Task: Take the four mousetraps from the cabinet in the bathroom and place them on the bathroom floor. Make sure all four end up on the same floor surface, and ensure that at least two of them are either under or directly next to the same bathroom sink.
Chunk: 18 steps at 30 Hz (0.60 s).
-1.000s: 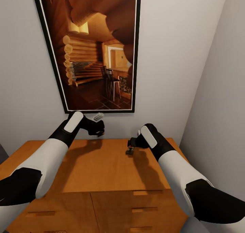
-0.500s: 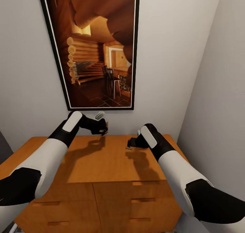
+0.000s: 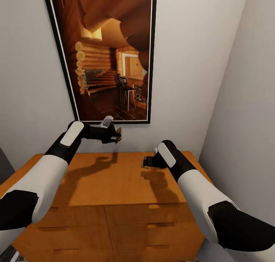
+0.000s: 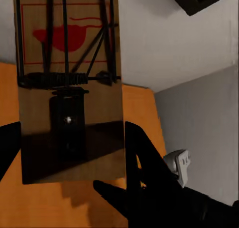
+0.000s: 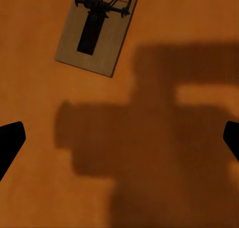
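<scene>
Holding a mousetrap (image 3: 116,136) between its fingers, the left gripper (image 3: 113,135) hangs in the air above the rear part of the cabinet (image 3: 114,185), close to the wall and just under the lower edge of the framed picture (image 3: 109,51). In the left wrist view this trap (image 4: 69,83) is a flat tan board with a dark spring, wire bars and a red mark, with black fingers (image 4: 139,158) closed against its edges. The gripper casts a shadow on the orange-brown worktop below it.

The right gripper (image 3: 149,162) is low over the worktop near the back right corner. In the right wrist view its two black fingertips (image 5: 10,140) stand wide apart, with nothing between them but bare wood and the gripper's own shadow. A second mousetrap (image 5: 98,31) lies flat on the worktop just ahead of those fingers, untouched, its long side slanted relative to them. In the head view a small piece of this trap (image 3: 145,165) peeks out beside the right gripper, near the back edge.

The cabinet stands against a pale wall in a corner, its plain drawer fronts (image 3: 152,231) shut. Both white and black arms reach forward over the top from either side.
</scene>
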Tool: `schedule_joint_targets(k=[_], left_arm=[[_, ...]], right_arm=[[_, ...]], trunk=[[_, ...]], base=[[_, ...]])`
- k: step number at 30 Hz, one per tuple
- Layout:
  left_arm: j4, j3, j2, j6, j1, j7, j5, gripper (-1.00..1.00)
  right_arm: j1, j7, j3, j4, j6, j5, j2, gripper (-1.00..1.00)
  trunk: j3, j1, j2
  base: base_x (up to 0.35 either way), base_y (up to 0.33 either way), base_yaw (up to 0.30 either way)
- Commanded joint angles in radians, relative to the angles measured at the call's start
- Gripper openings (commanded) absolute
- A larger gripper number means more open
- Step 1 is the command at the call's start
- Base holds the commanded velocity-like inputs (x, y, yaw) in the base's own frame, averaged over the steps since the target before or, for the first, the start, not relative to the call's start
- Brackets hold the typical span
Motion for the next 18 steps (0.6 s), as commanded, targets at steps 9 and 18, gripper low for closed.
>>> schedule_joint_targets(k=[9, 18], left_arm=[[-0.098, -0.004, 0.021, 0.001, 0.001, -0.082, 0.034, -1.00], [-0.131, -0.004, 0.024, 0.001, 0.007, -0.108, 0.040, -1.00]], right_arm=[[-0.001, -0.009, 0.004, 0.000, 0.002, -0.009, 0.000, 1.00], [0.000, -0.008, 0.025, -0.001, 0.002, -0.003, 0.000, 1.00]], trunk=[[-0.001, 0.000, -0.001], [-0.001, 0.000, -0.001]], base=[[0.000, 0.000, 0.000], [0.000, 0.000, 0.000]])
